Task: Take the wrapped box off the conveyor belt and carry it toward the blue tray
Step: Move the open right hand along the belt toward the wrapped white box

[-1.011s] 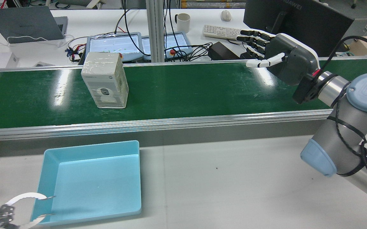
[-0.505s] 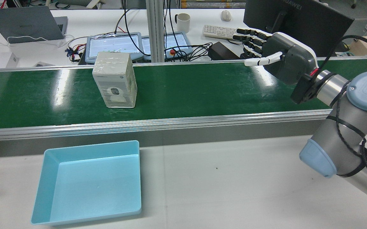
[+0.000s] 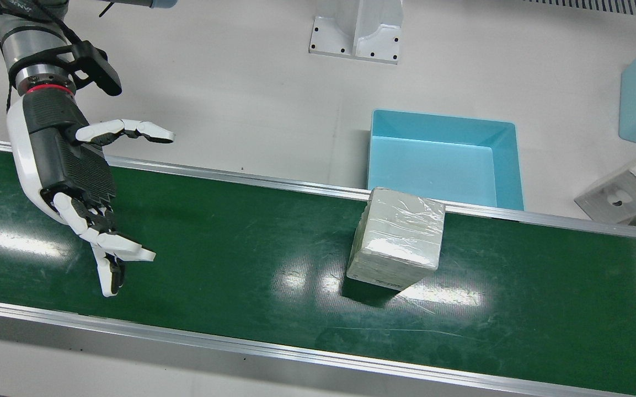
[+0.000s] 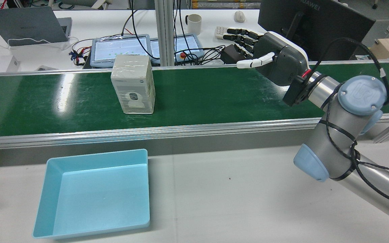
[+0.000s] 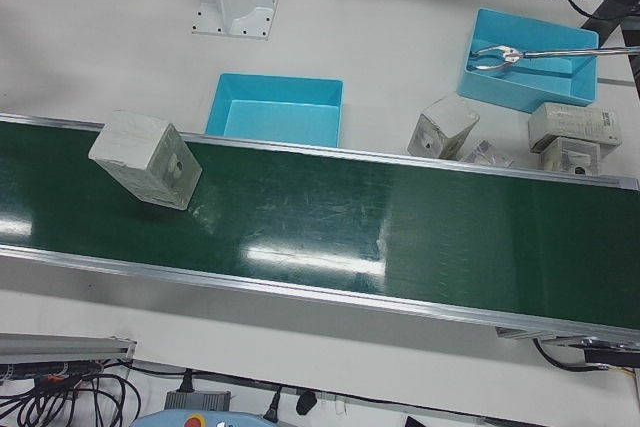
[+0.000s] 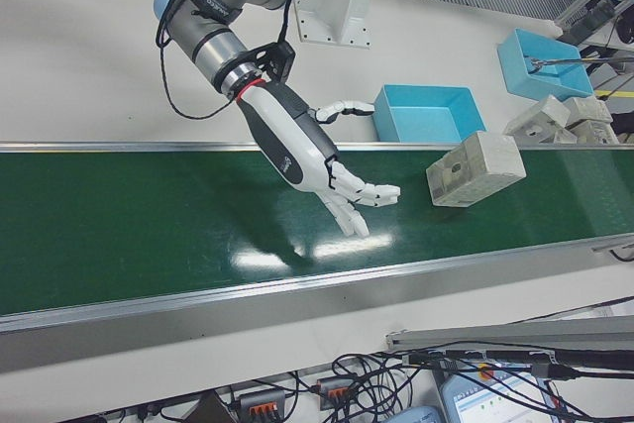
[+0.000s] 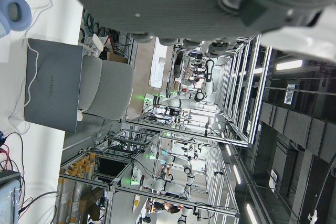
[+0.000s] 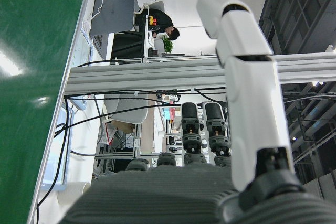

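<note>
- Your right robot hand (image 4: 268, 54) hovers over the green conveyor belt (image 4: 214, 94), holding nothing, fingers (image 3: 105, 259) spread and extended.
- The wrapped box (image 4: 133, 84) stands upright on the belt, well apart from that robot hand, out beyond its fingertips and clear of them.
- The blue tray (image 4: 96, 192) sits on the white bench (image 4: 248, 195), off the belt on the robot's side, near the box and well away from the robot hand.
- Your left robot hand shows only in its own camera as a ribbed grey palm (image 7: 157, 3); you cannot tell its state from that.
- Count: one box on the belt, one tray beside it, a second blue tray (image 5: 530, 72) and several grey boxes (image 5: 445, 132) further along the bench.
- Box: rectangular, pale grey, wrapped in glossy clear film. Belt: shiny, scuffed, aluminium-edged.
</note>
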Available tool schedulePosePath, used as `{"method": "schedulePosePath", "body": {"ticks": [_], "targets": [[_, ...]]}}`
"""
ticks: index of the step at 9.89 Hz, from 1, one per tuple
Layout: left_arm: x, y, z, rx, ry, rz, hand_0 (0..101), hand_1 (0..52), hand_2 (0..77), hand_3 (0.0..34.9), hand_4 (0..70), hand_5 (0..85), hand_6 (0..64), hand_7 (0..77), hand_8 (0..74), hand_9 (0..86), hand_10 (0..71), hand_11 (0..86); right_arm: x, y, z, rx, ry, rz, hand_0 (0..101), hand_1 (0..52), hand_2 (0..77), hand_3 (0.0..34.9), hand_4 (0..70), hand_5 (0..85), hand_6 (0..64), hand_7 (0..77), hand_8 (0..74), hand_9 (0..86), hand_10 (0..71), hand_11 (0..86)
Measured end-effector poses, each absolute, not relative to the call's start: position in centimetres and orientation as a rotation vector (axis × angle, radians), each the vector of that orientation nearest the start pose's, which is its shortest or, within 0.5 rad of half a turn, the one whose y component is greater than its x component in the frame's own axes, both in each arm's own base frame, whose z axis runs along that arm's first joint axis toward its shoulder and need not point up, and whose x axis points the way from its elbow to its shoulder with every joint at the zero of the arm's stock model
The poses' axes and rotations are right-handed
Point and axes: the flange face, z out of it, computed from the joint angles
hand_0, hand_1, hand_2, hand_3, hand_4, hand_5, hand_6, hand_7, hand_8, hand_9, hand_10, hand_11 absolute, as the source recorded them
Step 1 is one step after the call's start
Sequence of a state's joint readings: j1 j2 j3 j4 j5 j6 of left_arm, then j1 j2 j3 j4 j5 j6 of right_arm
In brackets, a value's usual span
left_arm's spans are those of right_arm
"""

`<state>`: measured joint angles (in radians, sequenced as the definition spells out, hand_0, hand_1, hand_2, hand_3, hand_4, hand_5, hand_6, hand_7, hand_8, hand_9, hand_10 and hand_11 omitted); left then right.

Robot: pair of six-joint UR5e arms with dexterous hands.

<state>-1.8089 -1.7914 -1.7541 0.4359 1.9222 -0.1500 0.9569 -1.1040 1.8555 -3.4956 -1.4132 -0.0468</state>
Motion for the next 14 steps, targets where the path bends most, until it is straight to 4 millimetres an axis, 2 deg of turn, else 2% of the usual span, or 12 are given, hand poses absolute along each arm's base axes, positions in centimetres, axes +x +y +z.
{"method": "schedulePosePath", "body": {"ticks": [3,4,5,7,8,9,10,11,14], "targets": [[-22.5,-50.5,52.6,-0.303,2.191,-2.279,0,0.0,1.1,0.0,0.0,0.5,0.0,0.5,0.5,0.0,0.5,0.5,-26.1,-58.9,33.8,0.714,2.755,-1.821,51,20.7,21.3,4.6,13.1,20.7,6.0,20.2,0.0,2.2,0.0,1.6],[-22.5,-50.5,52.6,-0.303,2.191,-2.279,0,0.0,1.1,0.0,0.0,0.5,0.0,0.5,0.5,0.0,0.5,0.5,-26.5,-58.9,33.8,0.717,2.756,-1.813,51,20.7,22.4,4.6,13.1,20.7,6.0,20.7,0.0,2.2,0.5,1.6],[-22.5,-50.5,52.6,-0.303,2.191,-2.279,0,0.0,1.1,0.0,0.0,0.5,0.0,0.5,0.5,0.0,0.5,0.0,-26.7,-58.9,33.9,0.716,2.756,-1.812,53,24.0,24.0,4.6,14.7,22.4,8.2,24.0,0.0,3.3,0.5,1.6],[-22.5,-50.5,52.6,-0.303,2.191,-2.279,0,0.0,1.1,0.0,0.0,0.5,0.0,0.5,0.5,0.0,0.5,0.0,-28.0,-58.5,33.9,0.729,2.764,-1.818,55,24.0,23.5,5.6,13.1,22.9,8.2,24.0,0.0,3.3,0.0,1.6],[-22.5,-50.5,52.6,-0.303,2.191,-2.279,0,0.0,1.1,0.0,0.0,0.5,0.0,0.5,0.5,0.0,0.5,0.0,-29.1,-58.0,33.9,0.735,2.774,-1.823,55,21.8,18.0,8.3,12.0,22.4,6.5,23.5,0.0,3.3,0.0,1.6],[-22.5,-50.5,52.6,-0.303,2.191,-2.279,0,0.0,1.1,0.0,0.0,1.1,0.0,0.5,0.5,0.0,0.5,0.0,-29.8,-57.7,33.7,0.734,2.782,-1.82,53,19.1,15.3,7.8,12.0,21.8,4.4,23.5,0.0,3.3,0.0,1.6],[-22.5,-50.5,52.6,-0.303,2.191,-2.279,0,0.0,1.1,0.0,0.0,1.1,0.0,0.5,0.5,0.0,0.5,0.0,-29.8,-57.7,33.6,0.727,2.786,-1.817,53,19.1,15.3,7.8,12.0,21.8,4.4,23.5,0.0,3.3,0.0,1.6],[-22.5,-50.5,52.6,-0.303,2.191,-2.279,0,0.0,1.1,0.0,0.0,1.1,0.0,0.5,0.5,0.0,0.5,0.0,-29.6,-57.8,33.6,0.716,2.787,-1.82,51,22.4,16.4,11.1,10.9,21.3,4.4,19.1,0.0,3.3,0.0,1.6],[-22.5,-50.5,52.6,-0.303,2.191,-2.279,0,0.0,1.1,0.0,0.0,1.1,0.0,0.5,0.5,0.0,0.5,0.0,-29.3,-57.5,33.0,0.672,2.769,-1.913,53,21.3,18.0,10.4,10.9,21.3,4.4,19.6,0.0,2.2,0.0,1.6]]}}
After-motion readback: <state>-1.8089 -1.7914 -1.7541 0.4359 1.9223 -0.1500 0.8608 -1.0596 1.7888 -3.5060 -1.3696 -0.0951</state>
